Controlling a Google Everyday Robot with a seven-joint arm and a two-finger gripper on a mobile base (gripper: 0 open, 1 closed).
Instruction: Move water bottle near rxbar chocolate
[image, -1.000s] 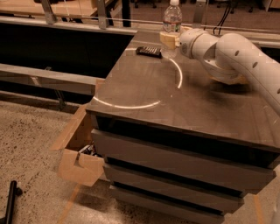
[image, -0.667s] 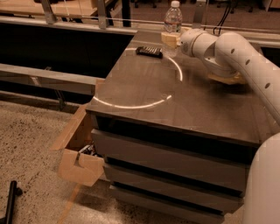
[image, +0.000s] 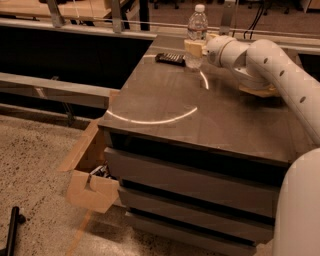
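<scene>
The water bottle (image: 197, 26), clear and ribbed with a white cap, stands upright at the far edge of the dark cabinet top (image: 200, 110). My gripper (image: 195, 49) comes in from the right and is opening around the bottle's lower half, with a tan finger pad (image: 192, 48) in front of it. The rxbar chocolate (image: 170, 58), a flat dark bar, lies on the top just left of the bottle, a few centimetres from its base. The bottle's bottom is partly hidden by the pad.
A crinkled snack bag (image: 257, 91) lies under my white arm (image: 270, 65) at the right. A curved light streak crosses the top. An open cardboard box (image: 92, 187) sits on the floor at the cabinet's left. A rail runs behind.
The bottle and gripper have dropped slightly, towards the cabinet top, staying right of the bar. The bar has not moved.
</scene>
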